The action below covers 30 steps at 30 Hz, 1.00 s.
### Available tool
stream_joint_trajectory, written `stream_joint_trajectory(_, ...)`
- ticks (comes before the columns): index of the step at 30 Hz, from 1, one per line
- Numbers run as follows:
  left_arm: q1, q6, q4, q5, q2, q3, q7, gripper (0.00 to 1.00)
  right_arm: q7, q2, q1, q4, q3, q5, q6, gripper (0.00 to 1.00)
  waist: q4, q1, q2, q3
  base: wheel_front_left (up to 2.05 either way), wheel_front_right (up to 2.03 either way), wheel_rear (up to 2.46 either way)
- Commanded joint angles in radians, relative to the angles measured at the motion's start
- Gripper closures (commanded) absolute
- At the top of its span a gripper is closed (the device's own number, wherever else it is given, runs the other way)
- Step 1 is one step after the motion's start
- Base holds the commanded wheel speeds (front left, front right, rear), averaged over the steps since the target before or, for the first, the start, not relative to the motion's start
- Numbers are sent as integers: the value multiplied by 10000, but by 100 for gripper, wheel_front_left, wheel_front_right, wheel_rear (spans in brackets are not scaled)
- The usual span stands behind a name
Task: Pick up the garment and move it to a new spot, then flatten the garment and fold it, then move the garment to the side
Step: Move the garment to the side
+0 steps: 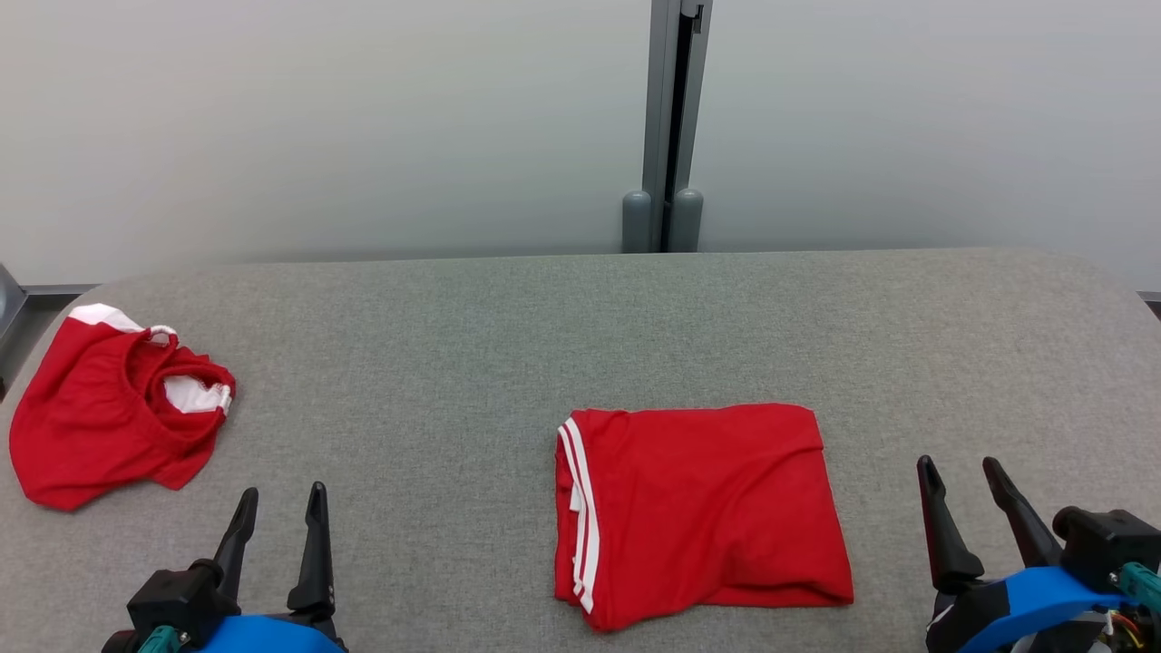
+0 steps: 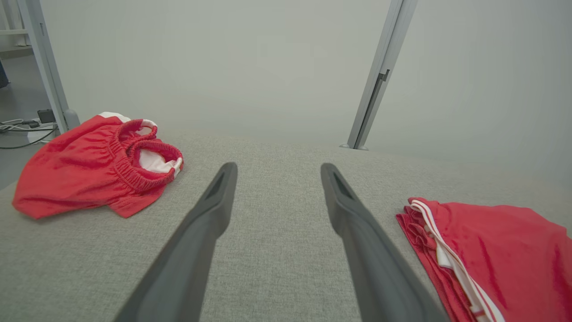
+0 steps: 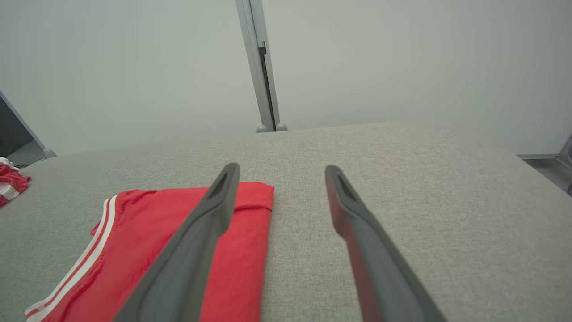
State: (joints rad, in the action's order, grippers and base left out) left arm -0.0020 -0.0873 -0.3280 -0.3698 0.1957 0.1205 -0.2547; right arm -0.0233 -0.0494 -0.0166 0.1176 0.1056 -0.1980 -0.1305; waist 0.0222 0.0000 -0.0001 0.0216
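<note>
A red garment point(image 1: 707, 508) with white side stripes lies folded into a neat rectangle on the grey table point(image 1: 453, 363), right of centre and near the front edge. It also shows in the left wrist view point(image 2: 500, 241) and the right wrist view point(image 3: 134, 237). A second red garment point(image 1: 100, 417), shorts with an elastic waistband and white lining, lies crumpled at the table's far left point(image 2: 80, 170) point(image 3: 11, 183). My left gripper point(image 1: 281, 492) point(image 2: 278, 166) is open and empty between the two garments. My right gripper point(image 1: 958, 464) point(image 3: 281, 167) is open and empty just right of the folded one.
A pale wall panel with a grey vertical post point(image 1: 669, 127) stands behind the table. The table's rounded corners fall away at the far left and right. Cables lie on the floor point(image 2: 22, 129) beyond the left edge.
</note>
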Motion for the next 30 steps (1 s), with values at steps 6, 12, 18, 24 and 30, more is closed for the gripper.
stream_joint_trajectory(6, -72, 80, 122, -55, 79, 102, 90, 0, 105, -23, -98, 57, -47, -36, -5, 0, 46, 0, 1, -40, 0, 0, 0)
stream_joint_trajectory(12, -155, 82, 219, -69, 92, 172, 101, 0, 557, -24, 298, 283, -373, -361, -5, 0, 79, 0, 1, -130, 0, 0, 0)
stream_joint_trajectory(18, -291, 134, 352, -88, 99, 215, 104, 0, 1992, -33, 1292, 1288, -708, -544, -5, 0, 105, 0, 1, -455, 0, 0, 0)
stream_joint_trajectory(24, -683, 38, 365, 2, 113, 426, 139, 0, 2456, -18, 2595, 3299, -551, -443, -5, 0, 342, 0, 1, -874, 0, 0, 0)
stream_joint_trajectory(30, -1040, -11, 349, 13, 182, 543, 102, 0, 2001, -27, 3509, 5347, -696, -719, -5, 0, 574, 0, 1, -1215, 0, 0, 0)
